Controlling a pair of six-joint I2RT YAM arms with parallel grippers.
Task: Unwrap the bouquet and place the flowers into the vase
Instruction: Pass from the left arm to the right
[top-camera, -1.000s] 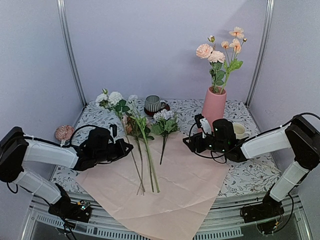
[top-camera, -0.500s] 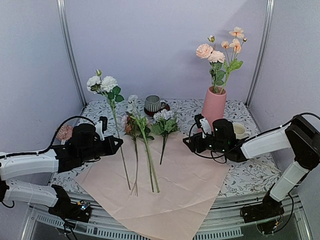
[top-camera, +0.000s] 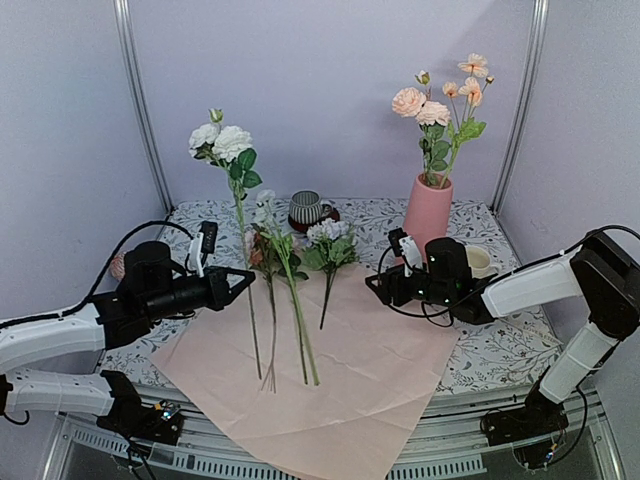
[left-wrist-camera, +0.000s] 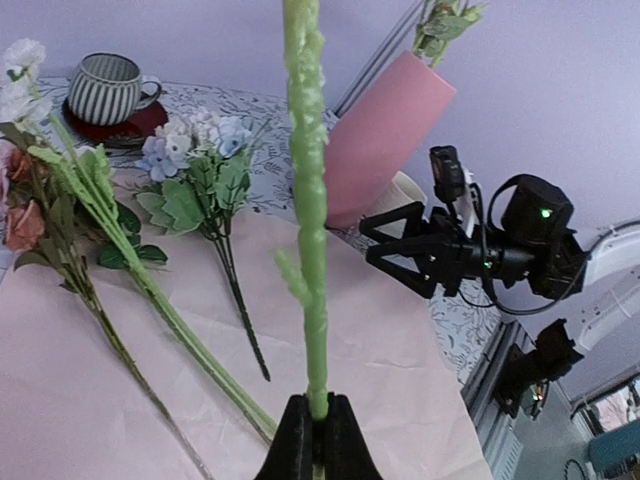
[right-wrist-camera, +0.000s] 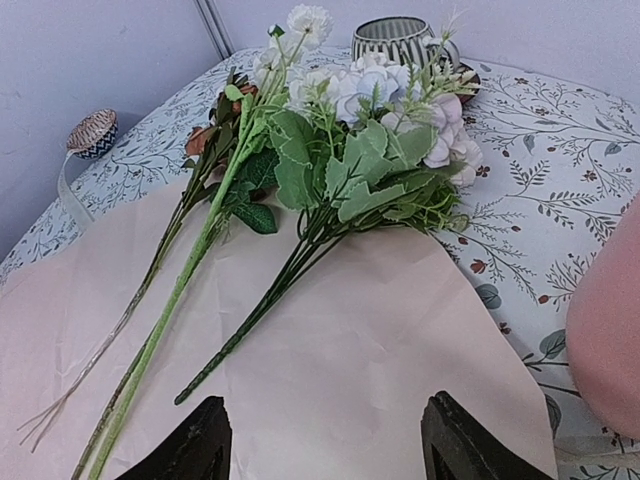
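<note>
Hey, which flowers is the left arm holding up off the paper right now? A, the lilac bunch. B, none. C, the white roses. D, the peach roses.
C: the left jaws are shut on the green stem of the white roses, upright above the pink paper; the lilac bunch lies on it and the peach roses stand in the vase.

left fingers (left-wrist-camera: 296, 446) pinched shut, right fingers (right-wrist-camera: 196, 446) spread

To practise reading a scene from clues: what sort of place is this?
Probably a robot test booth staged like a home table: plain lilac walls with metal corner posts, a left arm and right arm mounted at the near edge, and a floral tablecloth bearing a pink vase.
</note>
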